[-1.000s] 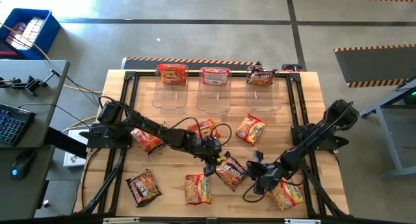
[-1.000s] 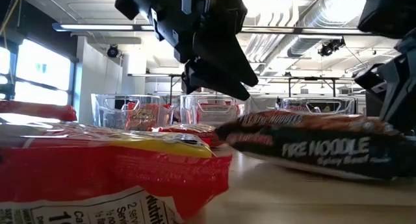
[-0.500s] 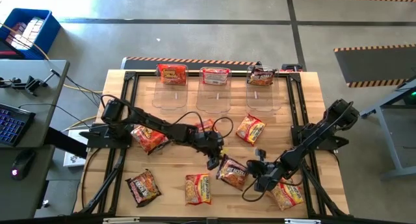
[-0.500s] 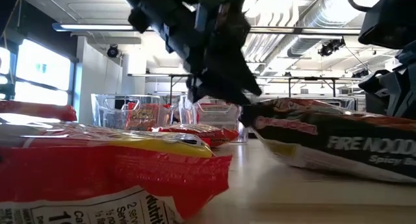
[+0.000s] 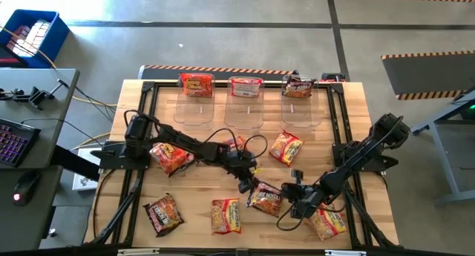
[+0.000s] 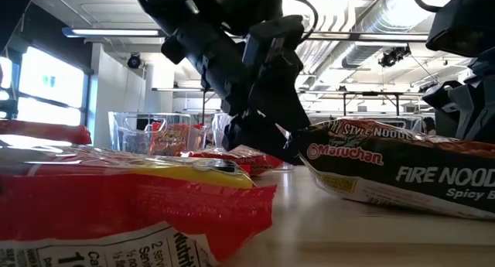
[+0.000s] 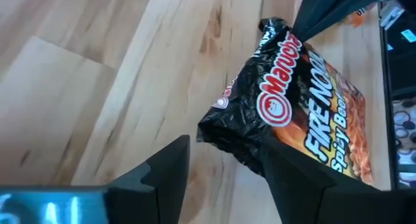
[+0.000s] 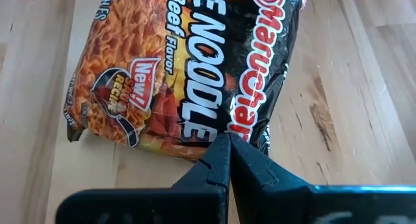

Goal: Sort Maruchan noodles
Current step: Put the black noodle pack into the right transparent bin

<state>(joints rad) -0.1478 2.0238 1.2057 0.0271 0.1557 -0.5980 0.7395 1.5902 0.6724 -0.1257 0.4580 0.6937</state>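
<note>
A black-and-orange Maruchan Fire Noodle packet [image 5: 266,198] lies flat between the left hand [image 5: 246,186] and right hand [image 5: 291,205]; other packets lie scattered farther off.

Three bins [image 5: 243,100] stand along the desk's [image 5: 349,115] far edge; noodle packets [image 5: 266,199] lie scattered nearer, between both arms.

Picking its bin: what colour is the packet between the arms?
Black with orange-red flames, packet; right wrist view shows it best.
</note>
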